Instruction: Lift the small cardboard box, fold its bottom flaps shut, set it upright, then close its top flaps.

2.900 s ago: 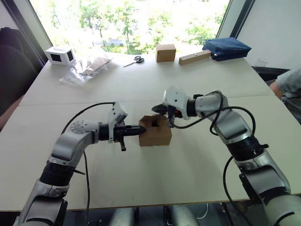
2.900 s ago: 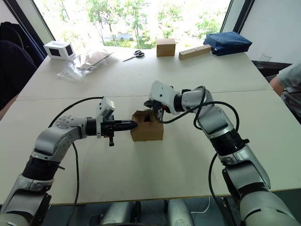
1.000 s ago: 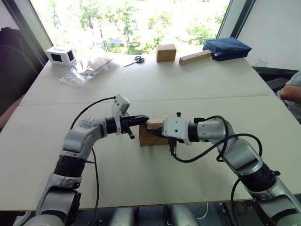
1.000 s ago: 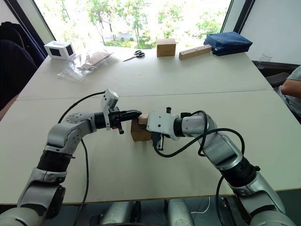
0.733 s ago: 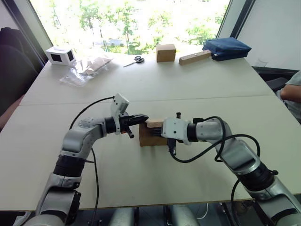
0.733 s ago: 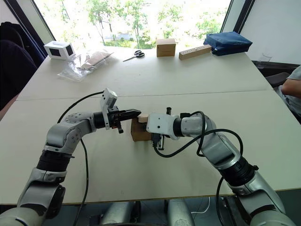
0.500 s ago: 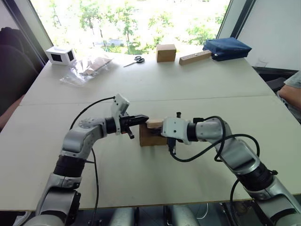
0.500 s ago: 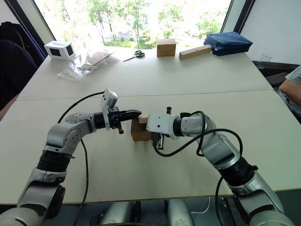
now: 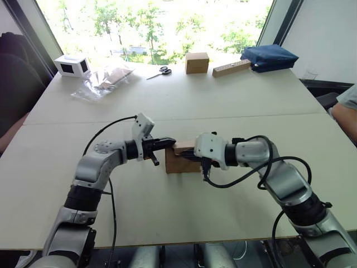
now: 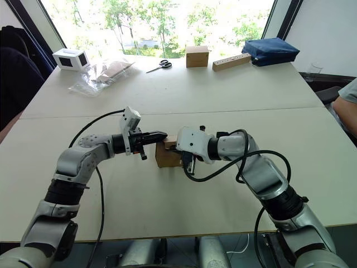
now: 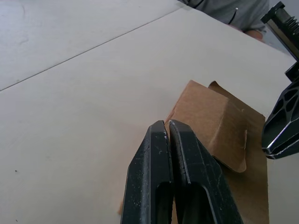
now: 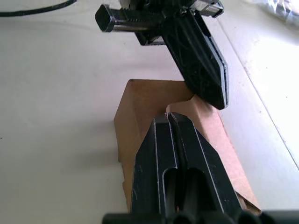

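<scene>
The small cardboard box point(image 9: 177, 163) stands upright in the middle of the table. Its top flaps point(image 11: 208, 113) are folded down over the opening, one pale panel point(image 9: 183, 146) lying on top. My left gripper point(image 9: 170, 142) is shut, and its tips point(image 11: 167, 126) rest at the box's upper left edge against a flap. From the right, my right gripper point(image 12: 167, 117) is also shut and lies along the box's top point(image 12: 140, 105), its tips almost meeting the left gripper point(image 12: 201, 56). The bottom flaps are hidden under the box.
At the table's far edge sit a squarer tan box point(image 9: 196, 62), scissors point(image 9: 162, 71), a wooden block point(image 9: 230, 68), a blue bag point(image 9: 268, 57), a white device point(image 9: 71, 65) and a clear plastic bag point(image 9: 103, 81). A person's arm point(image 9: 347, 106) shows at the right edge.
The box's top stood open earlier, with the grippers at its sides. Both grippers have since closed in over the top and the flaps lie folded down. Over the last half second the right gripper shifted slightly.
</scene>
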You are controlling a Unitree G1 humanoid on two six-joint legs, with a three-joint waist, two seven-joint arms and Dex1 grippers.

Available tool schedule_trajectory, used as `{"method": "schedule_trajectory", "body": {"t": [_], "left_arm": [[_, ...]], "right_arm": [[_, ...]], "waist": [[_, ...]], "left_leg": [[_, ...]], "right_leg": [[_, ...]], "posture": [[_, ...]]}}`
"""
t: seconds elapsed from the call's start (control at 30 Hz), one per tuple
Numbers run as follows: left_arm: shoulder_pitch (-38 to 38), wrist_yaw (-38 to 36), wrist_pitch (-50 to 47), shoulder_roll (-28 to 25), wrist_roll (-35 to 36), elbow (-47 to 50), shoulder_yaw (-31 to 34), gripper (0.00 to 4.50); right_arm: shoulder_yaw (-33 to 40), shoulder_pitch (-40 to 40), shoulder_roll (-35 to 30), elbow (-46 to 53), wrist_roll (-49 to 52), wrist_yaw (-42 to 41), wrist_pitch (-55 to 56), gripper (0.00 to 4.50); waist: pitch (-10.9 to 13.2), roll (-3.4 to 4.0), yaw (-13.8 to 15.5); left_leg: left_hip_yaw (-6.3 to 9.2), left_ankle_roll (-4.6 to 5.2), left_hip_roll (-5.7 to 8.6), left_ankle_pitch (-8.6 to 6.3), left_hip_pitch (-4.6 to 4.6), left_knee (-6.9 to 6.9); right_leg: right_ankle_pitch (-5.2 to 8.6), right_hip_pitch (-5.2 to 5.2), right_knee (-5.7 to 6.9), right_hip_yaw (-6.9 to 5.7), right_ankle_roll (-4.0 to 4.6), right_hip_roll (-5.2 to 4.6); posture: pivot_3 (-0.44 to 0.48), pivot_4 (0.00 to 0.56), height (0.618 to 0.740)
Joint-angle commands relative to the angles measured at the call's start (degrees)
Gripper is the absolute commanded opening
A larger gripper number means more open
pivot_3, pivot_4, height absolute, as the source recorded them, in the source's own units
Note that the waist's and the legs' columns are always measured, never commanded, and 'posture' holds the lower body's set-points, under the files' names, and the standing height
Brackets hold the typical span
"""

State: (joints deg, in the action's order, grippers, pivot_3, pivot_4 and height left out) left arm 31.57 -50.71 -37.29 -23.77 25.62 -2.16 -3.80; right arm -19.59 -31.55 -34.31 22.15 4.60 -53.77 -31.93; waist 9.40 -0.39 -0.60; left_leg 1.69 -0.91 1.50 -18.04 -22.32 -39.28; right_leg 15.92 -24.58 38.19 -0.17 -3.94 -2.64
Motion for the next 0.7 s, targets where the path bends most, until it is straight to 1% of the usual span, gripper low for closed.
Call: {"method": "schedule_trajectory", "body": {"t": [0.03,0.4,0.7], "left_arm": [[0.51,0.13,0.57,0.45,0.08,0.45,-0.02,0.1],[0.86,1.32,-2.06,1.83,2.28,1.22,1.2,0.1],[0.73,1.88,-2.82,2.05,2.73,1.77,1.25,0.1]], "right_arm": [[-0.34,-0.76,-0.29,-0.42,-1.83,1.14,1.7,0.0],[-4.46,-2.12,-0.09,-4.66,-8.65,2.37,7.41,0.0],[-4.94,-2.3,0.34,-6.71,-11.66,3.01,9.27,0.0]], "waist": [[0.0,0.0,0.0],[0.0,0.0,-0.04],[0.0,-0.01,0.01]], "left_leg": [[0.0,0.0,0.0,0.0,0.0,0.0],[0.0,-0.04,0.0,0.02,0.0,0.0],[0.0,-0.14,0.0,0.08,0.01,0.0]], "right_leg": [[0.0,0.0,0.0,0.0,0.0,0.0],[0.0,0.0,0.0,0.0,0.0,0.0],[0.0,0.02,0.01,0.0,0.0,0.0]], "posture": [[0.0,0.15,0.74],[0.0,0.15,0.74],[0.0,0.15,0.74]]}}
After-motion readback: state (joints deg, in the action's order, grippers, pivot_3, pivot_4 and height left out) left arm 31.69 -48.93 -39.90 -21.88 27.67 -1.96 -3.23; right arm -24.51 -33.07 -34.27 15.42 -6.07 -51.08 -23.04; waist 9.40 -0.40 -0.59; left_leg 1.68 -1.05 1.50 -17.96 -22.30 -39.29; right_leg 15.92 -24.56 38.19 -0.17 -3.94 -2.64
